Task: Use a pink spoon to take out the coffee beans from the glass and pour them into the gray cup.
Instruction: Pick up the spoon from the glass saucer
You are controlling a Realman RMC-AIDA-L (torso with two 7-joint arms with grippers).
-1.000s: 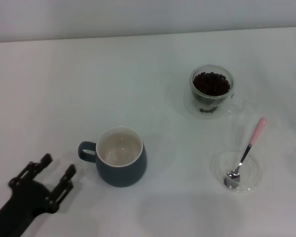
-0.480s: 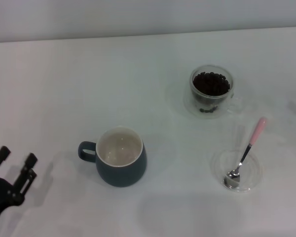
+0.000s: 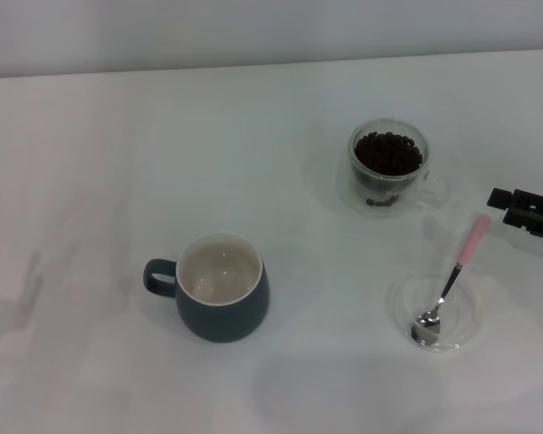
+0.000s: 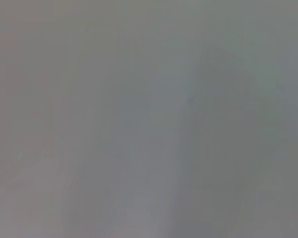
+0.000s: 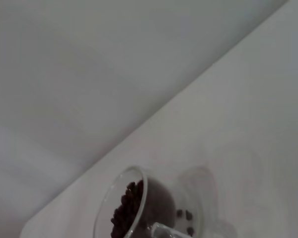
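Note:
The pink spoon point(image 3: 454, 278) lies with its metal bowl in a shallow clear dish point(image 3: 471, 306) at the right front, its pink handle pointing away. The glass point(image 3: 388, 165) full of coffee beans point(image 3: 388, 152) stands behind it. The glass point(image 5: 139, 206) and its beans point(image 5: 125, 212) also show in the right wrist view. The gray cup point(image 3: 223, 298) stands left of centre, its inside empty and its handle to the left. My right gripper point(image 3: 505, 207) reaches in from the right edge, open, just right of the spoon handle's tip. My left gripper is out of view.
The glass stands on a clear saucer point(image 3: 347, 193). The white table point(image 3: 118, 163) runs to a pale wall at the back. The left wrist view shows only a blank grey surface.
My left gripper has pulled back off the left front and left the head view. My right gripper has come in from the right edge towards the spoon handle.

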